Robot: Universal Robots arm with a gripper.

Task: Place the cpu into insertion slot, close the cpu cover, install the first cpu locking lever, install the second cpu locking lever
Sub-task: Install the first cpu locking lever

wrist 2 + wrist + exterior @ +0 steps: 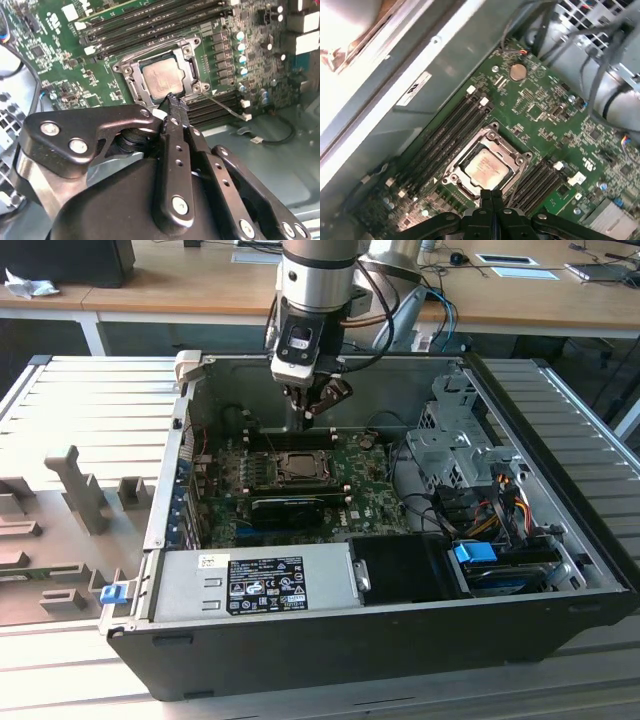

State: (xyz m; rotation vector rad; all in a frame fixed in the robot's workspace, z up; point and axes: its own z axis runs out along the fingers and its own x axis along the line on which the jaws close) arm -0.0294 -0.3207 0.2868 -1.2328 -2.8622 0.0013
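Setting: open computer case (400,640) lying on a slatted grey bench (90,390), with the green motherboard (360,505) exposed inside.
Arm: the gripper (310,410) hangs above the far middle of the board, over the insertion slot (281,473).
Fingers: clenched tip to tip and empty, as seen in both wrist views (172,100) (490,196).
Tip position: just beside the edge of the socket. Touching or just clear cannot be told.
Cpu: the cpu (162,80) lies flat in the socket with its pale metal face up.
Cover: the cpu cover (506,146) appears to be down, its frame lying around the chip, which shows through the window.
Levers: thin wire bars along the socket sides are hard to make out. Whether either is latched cannot be told.
Neighbours: long black memory slots (150,30) run close along both sides of the socket. The grey power supply (260,585) sits at the near wall, well apart.
Step in hand (judged): placing looks done and the cover looks closed, so the work stands at the locking levers.
Move calls for (judged): a closed tip set squarely on a slim bar, a steady downward and sideways push, and care to keep off the memory slots.
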